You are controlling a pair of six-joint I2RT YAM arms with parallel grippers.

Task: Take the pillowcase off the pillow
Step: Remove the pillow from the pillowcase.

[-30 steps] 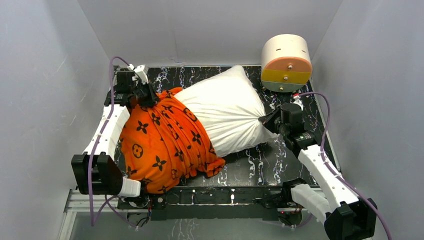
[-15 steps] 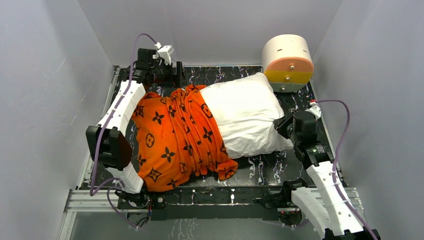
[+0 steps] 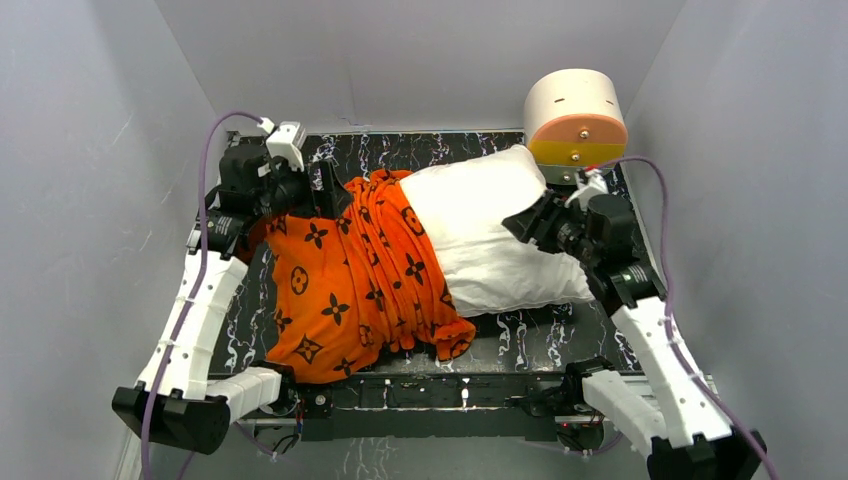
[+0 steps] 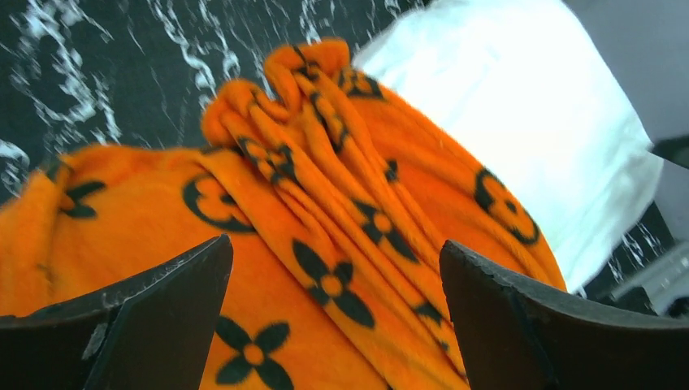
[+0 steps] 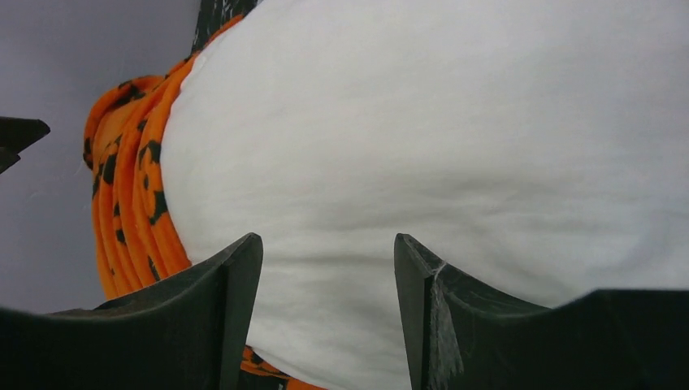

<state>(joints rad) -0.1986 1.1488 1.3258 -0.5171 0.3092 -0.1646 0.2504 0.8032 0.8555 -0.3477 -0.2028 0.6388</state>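
My left gripper hanging wide open just over pillowcase, holding nothing; pillowcase bunching in orange folds around left half of pillow, both lying on dark table; white half of pillow sticking out on right; my right gripper gaping open too, over white pillow, gripping nothing; round box sitting at far right corner, near pillow.

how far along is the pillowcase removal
About half done: the pillowcase is bunched over the left half of the pillow, whose right half is bare. Nothing is gripped: left gripper open over the orange fabric, right gripper open over the white. Left to do: grip both and pull the case fully off.
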